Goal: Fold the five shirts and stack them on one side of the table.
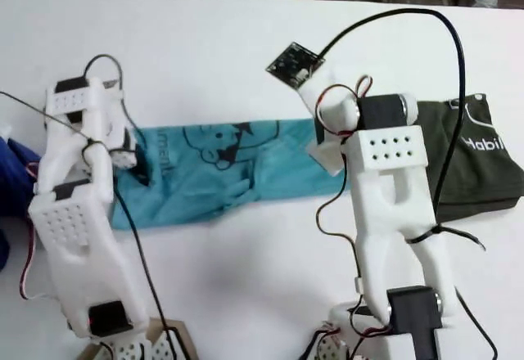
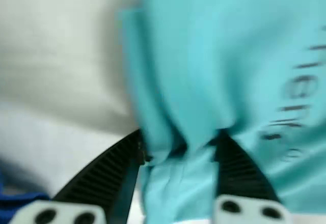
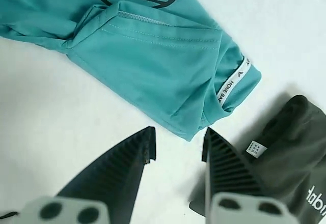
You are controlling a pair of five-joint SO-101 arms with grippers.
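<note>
Two end effectors work at opposite ends of one teal shirt (image 1: 221, 164), which lies as a long, creased strip across the middle of the worktop (image 1: 246, 49).

1. The left end effector (image 2: 179, 150) is at the shirt's left end. Its jaws stand wide apart, and a bunched fold of teal fabric lies between the fingertips. The blurred wrist view does not show a firm pinch.
2. The right end effector (image 3: 178, 145) is at the shirt's collar end. Its jaws are parted to a moderate gap and hold nothing. The fingertips are just beside the collar edge, over bare worktop.
3. A dark shirt (image 1: 475, 164) lies in a compact bundle near the right edge, close to the teal collar.
4. A blue cloth (image 1: 12, 180) lies at the left edge, beside the left arm.
</note>
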